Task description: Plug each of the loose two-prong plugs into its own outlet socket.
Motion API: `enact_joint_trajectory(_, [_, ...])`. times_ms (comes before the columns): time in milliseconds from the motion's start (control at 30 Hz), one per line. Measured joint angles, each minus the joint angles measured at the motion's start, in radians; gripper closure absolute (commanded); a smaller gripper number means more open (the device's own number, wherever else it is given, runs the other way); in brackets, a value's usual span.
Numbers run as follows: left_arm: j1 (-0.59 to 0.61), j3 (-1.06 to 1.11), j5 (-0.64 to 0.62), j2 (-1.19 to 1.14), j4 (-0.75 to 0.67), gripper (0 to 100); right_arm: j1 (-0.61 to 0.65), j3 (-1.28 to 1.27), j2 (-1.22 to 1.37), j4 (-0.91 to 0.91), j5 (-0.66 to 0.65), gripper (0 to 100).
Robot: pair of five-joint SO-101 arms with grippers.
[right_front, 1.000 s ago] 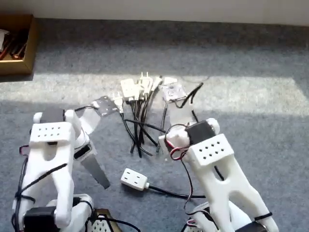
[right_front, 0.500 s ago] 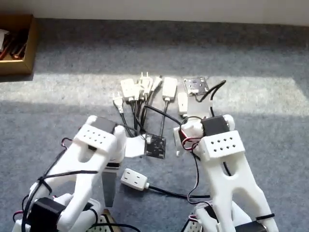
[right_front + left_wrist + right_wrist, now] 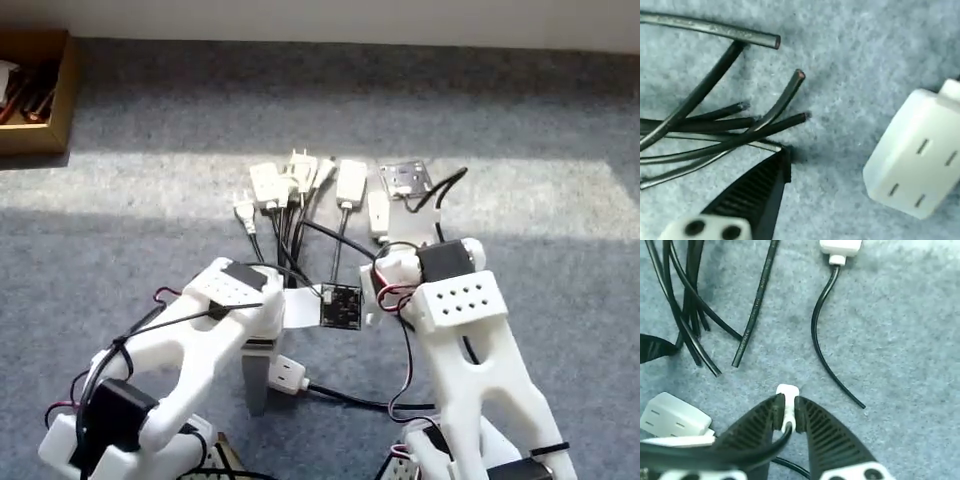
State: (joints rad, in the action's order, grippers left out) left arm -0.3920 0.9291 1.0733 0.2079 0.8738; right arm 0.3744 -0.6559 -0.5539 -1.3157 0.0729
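The right fingers (image 3: 760, 422) are clenched on a small white piece (image 3: 787, 390), judged to be a plug body. The left fingers (image 3: 757, 192) are released, with one tip at the carpet (image 3: 520, 120) just beside the cut cord ends (image 3: 800, 117). The outlet block (image 3: 288, 375) is laid slotted face up under the left arm (image 3: 200, 340), its long axis oblique and its cord led toward the right arm (image 3: 460, 320), with the other loose plugs (image 3: 268, 183) grouped well beyond. The block is thereby placed leftward of the held piece and nearer the left arm, so a leftward carry onto the slots is judged necessary.
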Motion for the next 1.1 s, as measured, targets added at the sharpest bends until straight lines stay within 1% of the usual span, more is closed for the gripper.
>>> enact_joint_trajectory(133, [-0.034,-0.006,-0.032,0.002,0.031,79,-0.002,0.0,0.0,0.0,0.0,99.3])
enact_joint_trajectory(200, [-0.043,-0.006,-0.035,0.015,0.038,90,-0.002,0.0,0.0,0.0,0.0,99.3])
enact_joint_trajectory(233, [-0.044,-0.005,-0.035,0.025,0.04,94,-0.002,0.0,0.0,0.0,0.0,99.3])
enact_joint_trajectory(300, [-0.044,-0.005,-0.037,0.04,0.058,98,-0.002,0.002,-0.002,0.0,0.0,99.3])
enact_joint_trajectory(533, [-0.06,-0.003,-0.044,0.054,0.087,100,-0.003,0.002,-0.002,0.0,-0.003,99.3])
enact_joint_trajectory(667, [-0.064,-0.008,-0.11,0.054,0.087,100,-0.003,0.002,-0.002,0.005,-0.002,99.3])
enact_joint_trajectory(833, [-0.064,-0.009,-0.137,0.054,0.087,100,-0.003,0.002,-0.002,0.006,-0.002,99.3])
enact_joint_trajectory(1000, [-0.064,-0.023,-0.221,0.054,0.087,100,-0.003,0.003,-0.002,0.006,-0.002,99.3])
enact_joint_trajectory(1100, [-0.044,-0.051,-0.275,0.052,0.086,100,-0.005,0.005,-0.003,0.008,-0.002,99.3])
